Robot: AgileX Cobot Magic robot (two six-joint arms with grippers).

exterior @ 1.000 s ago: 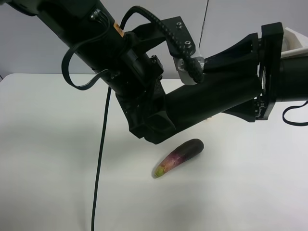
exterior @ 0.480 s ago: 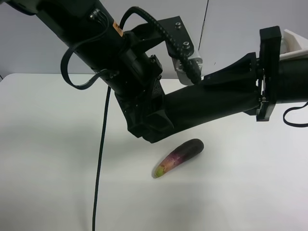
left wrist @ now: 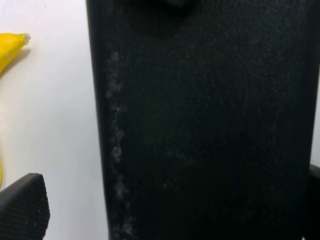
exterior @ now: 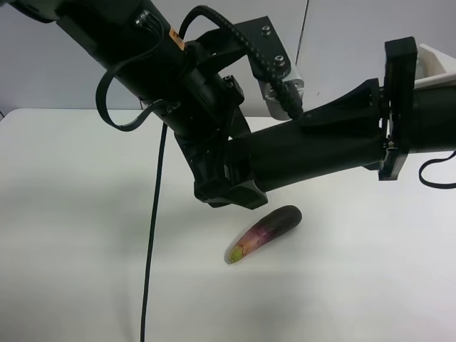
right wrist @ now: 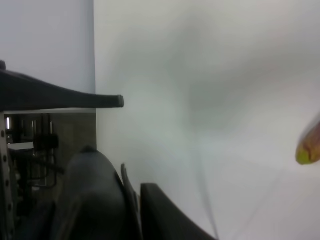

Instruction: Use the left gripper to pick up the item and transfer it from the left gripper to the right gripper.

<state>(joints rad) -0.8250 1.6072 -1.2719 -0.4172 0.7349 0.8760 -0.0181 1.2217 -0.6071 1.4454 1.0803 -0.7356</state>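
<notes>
Case [left wrist: 200,125] is matt black with a fine grainy weave and faint pale scuffing. Eggplant [exterior: 267,229] skin is smooth and glossy. Banana [left wrist: 10,45] peel is smooth, dull. Table [exterior: 71,214] top is matt white. Connector [exterior: 279,91] is bare grey metal.

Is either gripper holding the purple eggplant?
No, the eggplant lies loose on the table with nothing touching it.

Left wrist view's edges cut off banana [left wrist: 11,46] and item [left wrist: 200,125].
</notes>
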